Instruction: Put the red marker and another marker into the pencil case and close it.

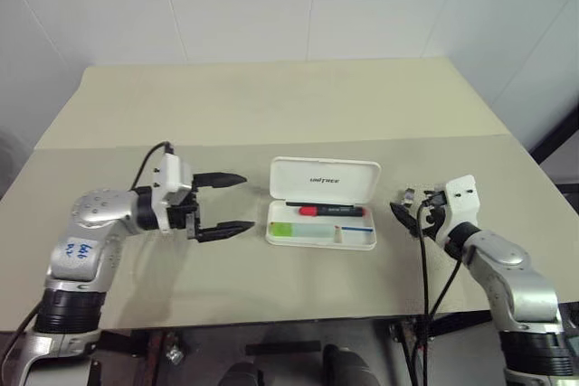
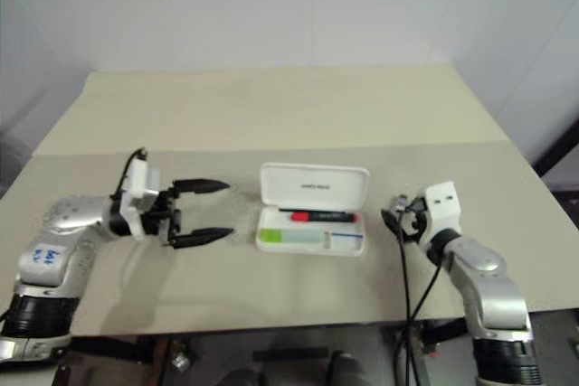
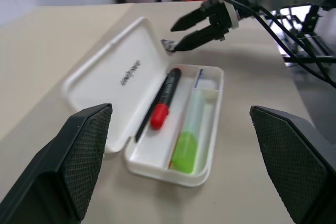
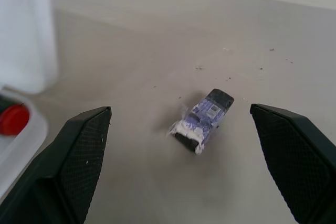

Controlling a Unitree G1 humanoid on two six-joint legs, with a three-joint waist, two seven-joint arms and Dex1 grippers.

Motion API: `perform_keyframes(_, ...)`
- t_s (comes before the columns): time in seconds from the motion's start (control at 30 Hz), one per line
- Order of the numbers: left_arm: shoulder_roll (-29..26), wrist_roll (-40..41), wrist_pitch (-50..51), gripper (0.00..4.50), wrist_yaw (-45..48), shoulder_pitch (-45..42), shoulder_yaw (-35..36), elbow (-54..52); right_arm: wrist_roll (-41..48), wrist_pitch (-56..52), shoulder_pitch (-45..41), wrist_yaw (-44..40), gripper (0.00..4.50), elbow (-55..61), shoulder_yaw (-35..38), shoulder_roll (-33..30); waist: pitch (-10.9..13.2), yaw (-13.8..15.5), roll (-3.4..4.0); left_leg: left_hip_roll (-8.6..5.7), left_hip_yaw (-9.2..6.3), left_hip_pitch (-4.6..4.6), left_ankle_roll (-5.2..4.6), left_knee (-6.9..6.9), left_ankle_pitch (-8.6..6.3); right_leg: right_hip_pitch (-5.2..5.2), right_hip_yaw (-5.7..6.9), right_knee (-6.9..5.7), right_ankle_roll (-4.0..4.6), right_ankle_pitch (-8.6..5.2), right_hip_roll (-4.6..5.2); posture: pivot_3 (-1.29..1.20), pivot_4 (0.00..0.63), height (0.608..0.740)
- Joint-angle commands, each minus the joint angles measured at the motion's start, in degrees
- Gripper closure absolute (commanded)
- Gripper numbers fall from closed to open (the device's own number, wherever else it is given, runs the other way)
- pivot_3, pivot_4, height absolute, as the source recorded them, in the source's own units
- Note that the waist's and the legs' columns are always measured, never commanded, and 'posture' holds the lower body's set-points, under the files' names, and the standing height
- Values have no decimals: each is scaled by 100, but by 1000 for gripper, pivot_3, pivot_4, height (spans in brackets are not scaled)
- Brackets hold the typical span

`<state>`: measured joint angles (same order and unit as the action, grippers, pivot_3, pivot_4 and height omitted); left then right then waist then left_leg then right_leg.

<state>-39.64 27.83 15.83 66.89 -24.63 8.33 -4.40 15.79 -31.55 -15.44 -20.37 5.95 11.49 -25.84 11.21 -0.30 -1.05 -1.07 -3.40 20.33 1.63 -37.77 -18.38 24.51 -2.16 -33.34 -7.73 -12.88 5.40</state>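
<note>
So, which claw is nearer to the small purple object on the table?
Right. The right claw sits just beside the small purple object; the left claw is beyond the open pencil case, on its far side.

I see bare table point(image 1: 271, 115) across the upper frame, open pencil case point(image 1: 323, 201) at centre with raised lid blocking from behind, small eraser point(image 4: 202, 119) at right, clear tabletop between.

Both markers point(image 1: 331, 211) lie in the pencil case point(image 1: 322, 205), between the grippers point(image 1: 223, 206).
</note>
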Motion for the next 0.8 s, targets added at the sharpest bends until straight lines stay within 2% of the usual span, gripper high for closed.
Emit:
perform_keyframes(0.03, -117, 161, -48, 24, -18, -94, 172, -150, -160, 104, -212, 421, 0, -121, 34, 199, 0, 3, 0, 0, -1, 0, 0, 0, 0, 0, 0, -1, 0, 0, 0, 0, 150, 740)
perform_keyframes(0.3, -167, 204, 7, 24, -87, -74, 193, -328, -588, 448, -549, 1039, 0, -784, 35, 554, 0, -32, 0, 1, 0, 2, -1, 12, 0, 2, 0, -14, 0, 0, -1, 0, 150, 740)
perform_keyframes(0.43, -189, 229, -12, 0, -115, -148, 203, -332, -547, 508, -698, 1152, 959, -960, 79, 722, 0, -91, 0, 1, 0, 2, -1, 14, 0, 2, 0, -13, -1, 0, 0, 0, 150, 740)
perform_keyframes(0.7, -144, 255, -46, 0, -128, -172, 173, -333, -484, 476, -832, 1075, 3873, -920, 76, 719, 0, -134, 0, 2, 0, 1, -1, 19, 0, 3, 0, -13, -1, 0, -1, 0, 150, 740)
perform_keyframes(0.73, -136, 262, -47, 0, -125, -162, 169, -339, -481, 478, -846, 1064, 4083, -914, 85, 700, 0, -134, 0, 2, -1, 1, -1, 19, 0, 3, 1, -13, -1, 0, -1, 0, 150, 740)
perform_keyframes(0.8, -121, 279, -44, 0, -110, -142, 156, -348, -432, 564, -872, 926, 4085, -913, 90, 652, 0, -140, 0, 2, 0, 1, -1, 19, 0, 4, 0, -13, -1, 0, -1, 0, 150, 740)
